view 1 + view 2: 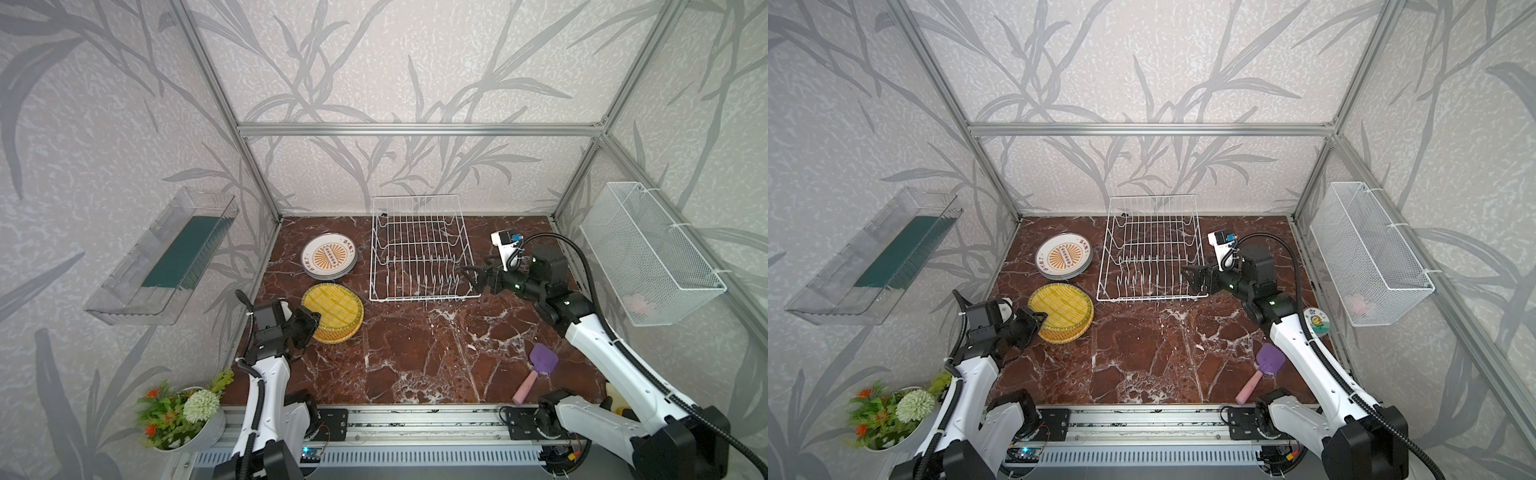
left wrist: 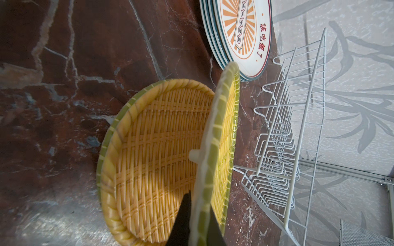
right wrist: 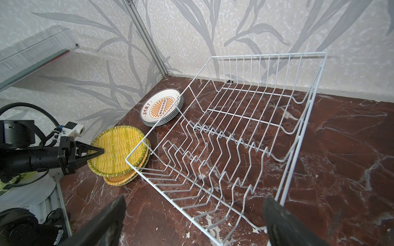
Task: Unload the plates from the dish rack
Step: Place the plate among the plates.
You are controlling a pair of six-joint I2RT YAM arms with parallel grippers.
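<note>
The white wire dish rack (image 1: 424, 298) (image 1: 1152, 298) (image 3: 180, 209) (image 2: 275, 166) stands at the back middle with no plates in it. To its left lies a stack of white sunburst plates (image 1: 329, 256) (image 1: 1064, 256) (image 3: 162, 108) (image 2: 245, 32). In front of that is a pile of yellow woven plates (image 1: 336, 309) (image 1: 1065, 309) (image 2: 153, 149). My left gripper (image 1: 309, 322) (image 2: 199, 213) is shut on the rim of the top yellow plate (image 2: 215, 138) (image 3: 119, 149), which tilts up from the pile on the gripped side. My right gripper (image 1: 473, 279) (image 1: 1194, 279) (image 3: 194, 202) stands open and holds nothing at the rack's front right corner.
A clear tray with a green strip (image 1: 166, 257) hangs on the left wall and a white mesh basket (image 1: 648, 253) on the right wall. A purple scoop with a pink handle (image 1: 540, 365) lies front right. A small printed dish (image 1: 1315, 321) sits by the right arm. A flower pot (image 1: 183, 411) stands front left.
</note>
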